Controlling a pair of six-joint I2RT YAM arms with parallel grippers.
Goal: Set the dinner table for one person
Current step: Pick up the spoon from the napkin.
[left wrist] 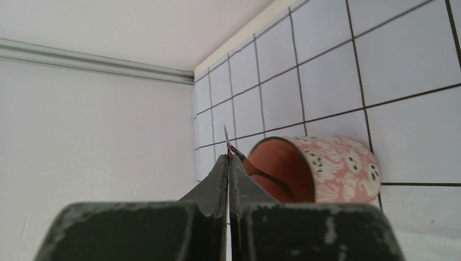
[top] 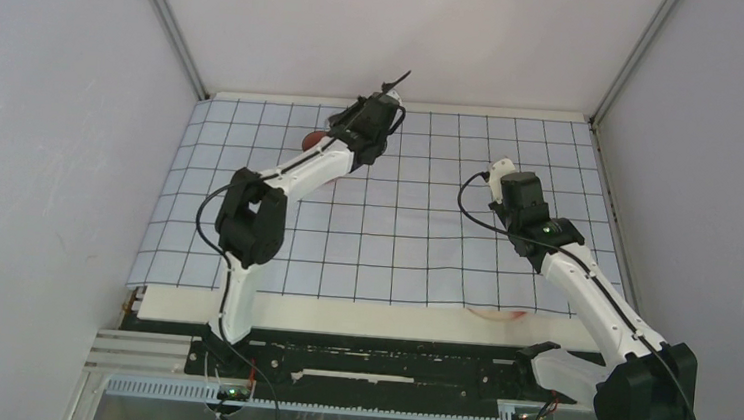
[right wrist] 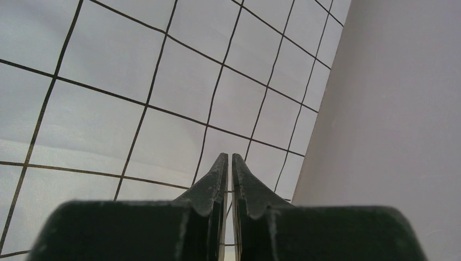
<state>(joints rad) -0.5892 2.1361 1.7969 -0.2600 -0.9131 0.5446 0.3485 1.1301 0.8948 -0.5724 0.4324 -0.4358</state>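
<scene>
Far back on the cloth [top: 394, 257], the left gripper [left wrist: 228, 159] presses its fingers together at the upright pink cup [left wrist: 331, 168], holding a thin utensil that stands in it. The right gripper [right wrist: 229, 159] does too, empty. Next: lift the utensil out of the cup.

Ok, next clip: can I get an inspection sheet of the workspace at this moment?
Surface: dinner table, mostly covered by a blue gridded cloth; bare strip at the near edge.
Job's things: pink patterned cup on the cloth, far left.
Clutter: pinkish item at the cloth's near edge, cannot identify.
Grippers: left gripper, jaws shut on a thin utensil beside the cup's rim; right gripper, jaws shut, holding nothing.
Cables: black cables loop off both arms.
Surroundings: plain white walls on three sides.
</scene>
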